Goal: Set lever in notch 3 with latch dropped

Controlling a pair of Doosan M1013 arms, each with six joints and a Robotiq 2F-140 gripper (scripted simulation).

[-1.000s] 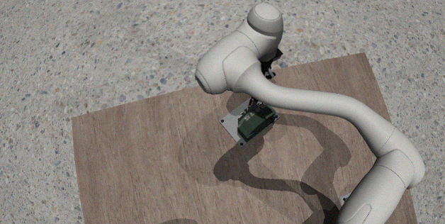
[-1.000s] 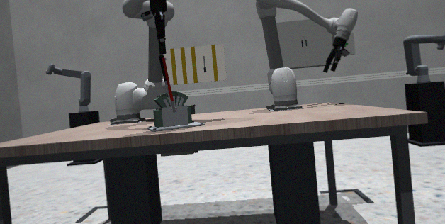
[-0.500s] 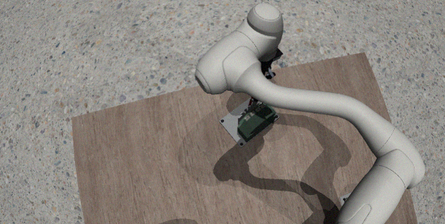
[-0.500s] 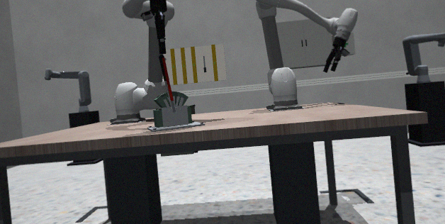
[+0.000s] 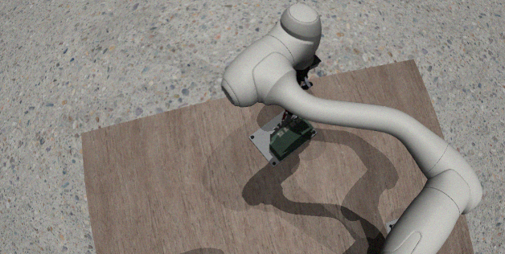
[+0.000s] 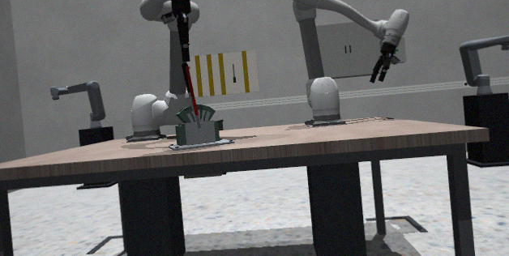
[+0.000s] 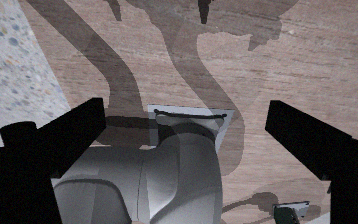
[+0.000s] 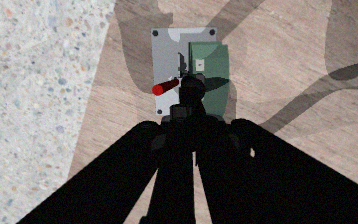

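notch no. on plates (image 8: 200,65): too sm. to read | latch seat: prob. hidden
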